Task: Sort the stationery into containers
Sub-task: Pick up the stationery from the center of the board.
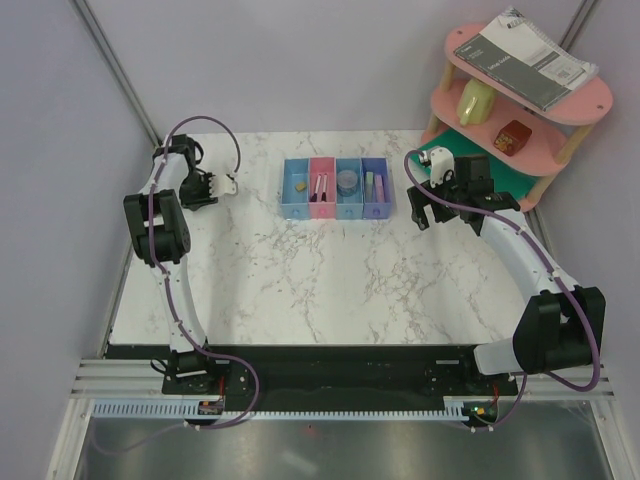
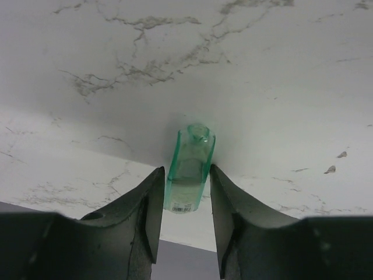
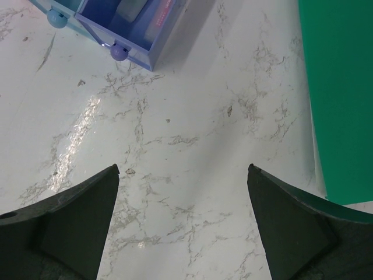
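The joined row of four trays (image 1: pixel 335 187) stands at the back middle of the marble table. The left light blue tray holds a gold clip (image 1: pixel 298 185). The pink tray holds pens (image 1: pixel 320 187). The second light blue tray holds a grey roll (image 1: pixel 348 181). The purple-blue tray (image 1: pixel 375 188) holds a green and a pink marker; its corner shows in the right wrist view (image 3: pixel 140 26). My left gripper (image 1: pixel 228 185) (image 2: pixel 186 168) is closing on a pale green marker (image 2: pixel 189 157) that lies on the table, left of the trays. My right gripper (image 1: pixel 420 213) (image 3: pixel 182 169) is open and empty, right of the trays.
A pink tiered shelf (image 1: pixel 575 100) stands at the back right with a grey spiral notebook (image 1: pixel 525 55) on top, a yellow-green object (image 1: pixel 475 100) and a red-brown object (image 1: pixel 512 137) on its middle tier. A flat green mat (image 3: pixel 338 87) lies under it, close to my right gripper.
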You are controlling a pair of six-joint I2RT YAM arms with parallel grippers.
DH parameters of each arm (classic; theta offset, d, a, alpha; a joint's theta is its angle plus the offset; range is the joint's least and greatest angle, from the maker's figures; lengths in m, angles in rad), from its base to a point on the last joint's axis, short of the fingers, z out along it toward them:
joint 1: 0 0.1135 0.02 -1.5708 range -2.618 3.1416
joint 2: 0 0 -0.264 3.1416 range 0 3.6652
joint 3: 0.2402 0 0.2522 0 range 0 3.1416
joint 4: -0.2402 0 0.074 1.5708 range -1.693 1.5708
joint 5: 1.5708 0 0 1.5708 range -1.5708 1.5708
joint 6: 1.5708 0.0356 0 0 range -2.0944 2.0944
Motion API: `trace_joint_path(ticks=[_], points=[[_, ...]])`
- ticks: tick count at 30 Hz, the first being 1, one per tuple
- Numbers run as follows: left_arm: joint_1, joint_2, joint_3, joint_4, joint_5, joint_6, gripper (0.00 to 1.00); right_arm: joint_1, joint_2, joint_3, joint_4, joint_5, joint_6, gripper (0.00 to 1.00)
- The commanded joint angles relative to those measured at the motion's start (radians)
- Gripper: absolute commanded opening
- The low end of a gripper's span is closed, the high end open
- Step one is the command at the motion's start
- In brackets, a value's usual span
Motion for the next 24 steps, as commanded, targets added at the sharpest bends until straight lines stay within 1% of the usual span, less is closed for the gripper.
trace_joint_path(ticks=[1,2,4,5,9,15,17,18,19,21,22,24], points=[[0.001,0.024,-0.085,-0.101,-0.023,-0.034,0.4,-0.004,-0.025,0.049,-0.007,-0.022,0.021,0.98],[0.0,0.024,-0.094,-0.104,-0.026,-0.04,0.31,-0.005,-0.028,0.05,-0.008,-0.022,0.022,0.98],[-0.008,0.026,-0.112,-0.109,-0.042,-0.052,0.07,-0.005,-0.03,0.053,-0.01,-0.025,0.024,0.98],[-0.012,0.026,-0.114,-0.115,-0.042,-0.076,0.02,-0.004,-0.031,0.058,-0.011,-0.027,0.024,0.98],[-0.031,0.0,-0.138,-0.155,-0.003,-0.126,0.02,-0.005,-0.031,0.066,-0.017,-0.028,0.024,0.98],[-0.106,-0.088,-0.169,-0.209,0.144,-0.21,0.02,-0.005,-0.027,0.081,-0.02,-0.03,0.025,0.98],[-0.146,-0.108,-0.157,-0.241,0.216,-0.248,0.02,-0.004,-0.027,0.087,-0.019,-0.031,0.025,0.98],[-0.146,-0.129,-0.152,-0.255,0.24,-0.259,0.02,-0.005,-0.027,0.087,-0.02,-0.031,0.027,0.98],[-0.197,-0.138,-0.14,-0.265,0.294,-0.279,0.02,-0.004,-0.027,0.09,-0.02,-0.031,0.025,0.98],[-0.225,-0.152,-0.119,-0.299,0.342,-0.299,0.02,-0.004,-0.028,0.089,-0.02,-0.03,0.024,0.98],[-0.251,-0.163,-0.09,-0.31,0.389,-0.32,0.02,-0.005,-0.031,0.089,-0.022,-0.03,0.024,0.98],[-0.272,-0.166,-0.048,-0.342,0.435,-0.345,0.02,-0.005,-0.032,0.09,-0.023,-0.028,0.025,0.98]])
